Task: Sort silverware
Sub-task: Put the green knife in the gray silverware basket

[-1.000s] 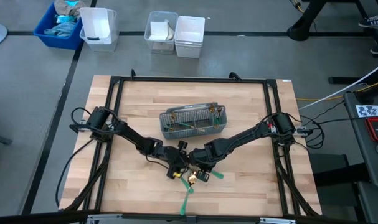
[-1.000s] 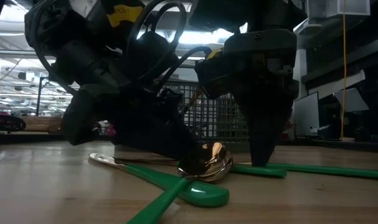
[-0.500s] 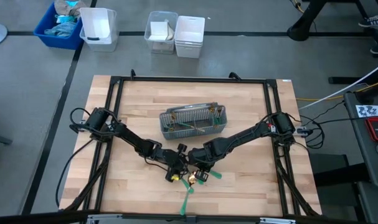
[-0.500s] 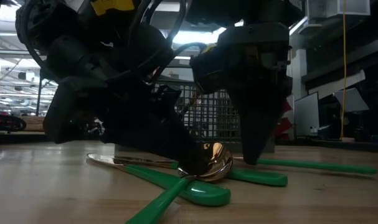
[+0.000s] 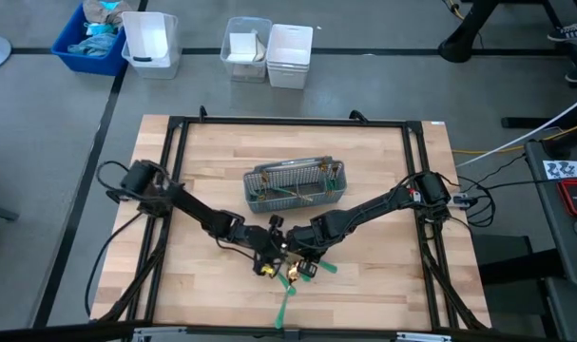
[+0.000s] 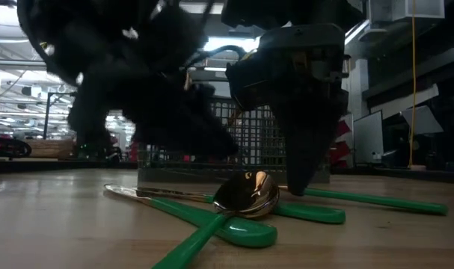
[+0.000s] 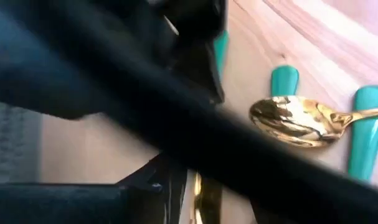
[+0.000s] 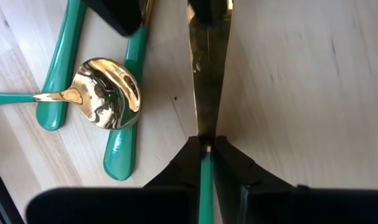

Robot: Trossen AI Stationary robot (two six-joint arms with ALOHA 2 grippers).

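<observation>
CHANGE: my left claw (image 5: 265, 267) lifts off the spoon (image 6: 247, 196), spread, empty | HOLD: right claw (image 8: 203, 148) pinches a knife (image 8: 207, 81), lower centre of counter (image 5: 383, 285) | MEANING: knife goes to caddy (image 5: 296, 184) next, I judge

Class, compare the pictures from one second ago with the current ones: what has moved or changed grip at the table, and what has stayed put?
The left gripper has lifted off the pile, clear of the spoon; it was low beside the spoon's bowl a second ago. The right gripper stays shut on a knife and has shifted slightly. The spoon, the crossed green handles and the mesh caddy have not moved.
</observation>
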